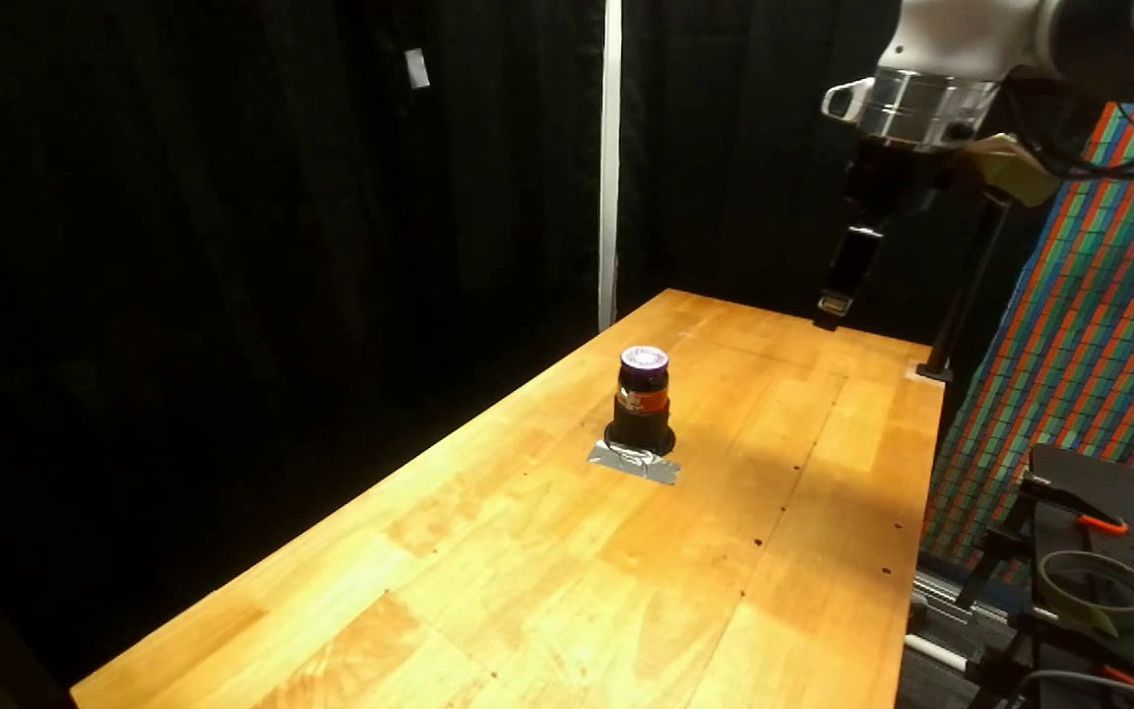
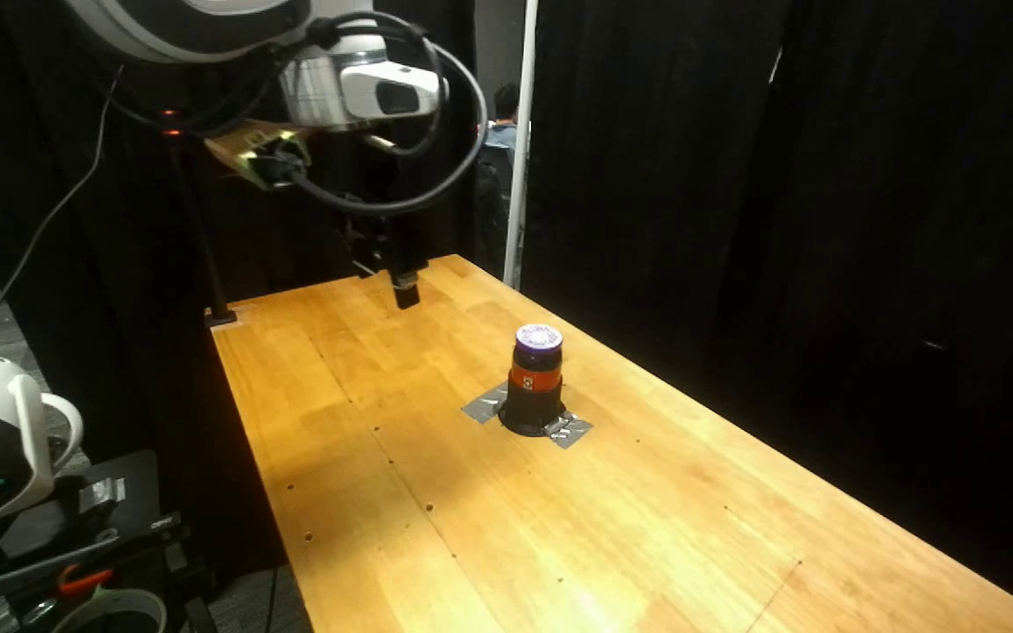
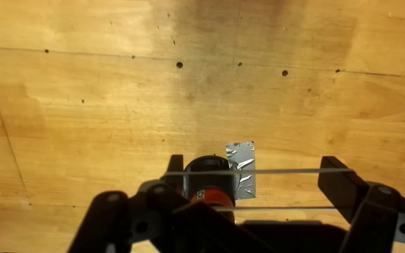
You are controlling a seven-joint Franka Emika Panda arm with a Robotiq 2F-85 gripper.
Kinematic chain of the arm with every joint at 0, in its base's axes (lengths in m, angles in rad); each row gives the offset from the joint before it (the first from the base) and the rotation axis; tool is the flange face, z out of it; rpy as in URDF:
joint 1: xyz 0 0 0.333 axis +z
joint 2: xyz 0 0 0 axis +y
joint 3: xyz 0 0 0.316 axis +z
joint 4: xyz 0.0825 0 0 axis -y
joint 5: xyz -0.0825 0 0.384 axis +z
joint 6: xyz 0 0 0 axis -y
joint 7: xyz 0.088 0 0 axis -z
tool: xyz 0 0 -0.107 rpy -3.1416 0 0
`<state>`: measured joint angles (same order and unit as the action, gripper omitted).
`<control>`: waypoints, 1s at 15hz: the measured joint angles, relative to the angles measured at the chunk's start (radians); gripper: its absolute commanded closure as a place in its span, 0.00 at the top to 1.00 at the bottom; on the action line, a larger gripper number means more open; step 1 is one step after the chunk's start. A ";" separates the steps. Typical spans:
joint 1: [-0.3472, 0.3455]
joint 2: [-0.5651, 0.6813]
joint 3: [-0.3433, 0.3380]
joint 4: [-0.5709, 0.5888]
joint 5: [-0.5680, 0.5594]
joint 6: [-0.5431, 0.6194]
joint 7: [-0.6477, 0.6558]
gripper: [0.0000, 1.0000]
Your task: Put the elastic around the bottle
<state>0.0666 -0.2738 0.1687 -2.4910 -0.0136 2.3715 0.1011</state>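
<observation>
Two strands: elastic [image 3: 287, 171], thin and pale, drawn straight from 9 to 3 o'clock in the wrist view.
Elastic's feel: light, soft and springy, by the look of it; under pull, so apt to creep loose and snap away.
Elastic's hold: best from inside the loop, near the ends of the fingers [image 3: 342, 189]; narrowing the span would slacken it.
Claw [image 3: 253, 168]: spread wide, one finger at 9 o'clock and one at 3, elastic looped round both; nothing pinched between them, no other contact in sight.
Bottle [image 1: 643, 399]: upright, outside the loop, lower than the claw and well apart from it, at 8 o'clock from it in an exterior view; the wrist view shows it beyond the strands, nearer the 9 o'clock finger.
Bottle's feel: probably stiff and smooth; glass or plastic, cannot tell. It needs no grip, only the loop lowered over it.
Cap [image 1: 644, 358]: pale-topped, at 12 o'clock on the bottle; the loop's likely way in, a snag if lowered off-centre.
Base [image 2: 531, 413]: black, round; around the bottle or just under it, cannot tell.
Tape [image 2: 483, 404]: silver strips at 9 and 4 o'clock of the base in an exterior view, probably steadying it against a tug.
Table [image 2: 691, 527]: wood, under the base.
</observation>
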 measured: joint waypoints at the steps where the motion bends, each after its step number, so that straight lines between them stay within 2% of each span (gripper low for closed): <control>1: 0.003 0.063 -0.008 0.052 0.003 0.007 -0.023 1.00; 6: 0.022 0.360 -0.010 0.334 0.001 -0.017 -0.065 1.00; 11: 0.060 0.610 -0.026 0.610 -0.076 -0.120 -0.044 1.00; 15: 0.081 0.777 -0.051 0.801 -0.091 -0.202 -0.045 1.00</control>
<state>0.1473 0.5027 0.1174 -1.6896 -0.1042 2.1695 0.0564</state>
